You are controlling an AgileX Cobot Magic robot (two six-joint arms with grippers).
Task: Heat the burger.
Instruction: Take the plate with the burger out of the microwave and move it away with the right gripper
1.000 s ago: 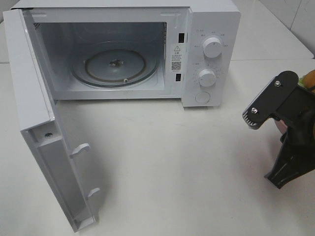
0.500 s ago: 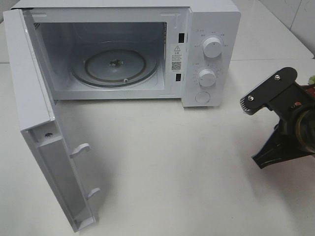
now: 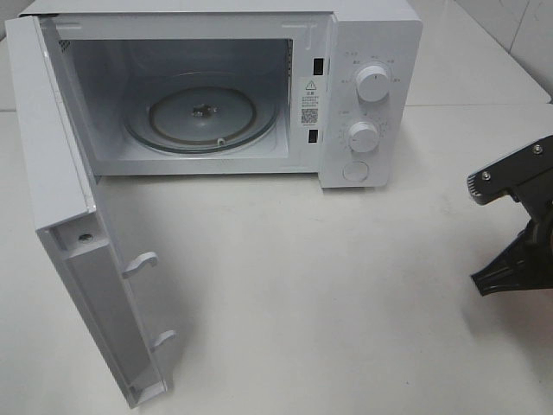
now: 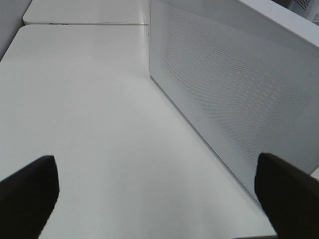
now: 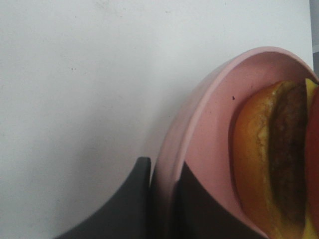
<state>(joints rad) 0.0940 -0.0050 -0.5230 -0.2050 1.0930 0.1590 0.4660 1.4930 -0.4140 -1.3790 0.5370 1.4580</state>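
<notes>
I am pinching the pink plate's (image 5: 199, 124) rim with my right gripper (image 5: 164, 199) so the burger (image 5: 271, 159) rides away from the open microwave (image 3: 207, 95), left gripper (image 4: 154, 194) gaping empty.

Right tool (image 5: 164, 186) clamped on pink plate (image 5: 199, 114) rim, burger (image 5: 271, 159) on plate, white table (image 5: 75, 99)

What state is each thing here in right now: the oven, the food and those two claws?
Microwave: door wide open, turntable bare.
Burger: on the pink plate.
Right gripper: shut on the plate's rim.
Left gripper: open, holding nothing.
</notes>
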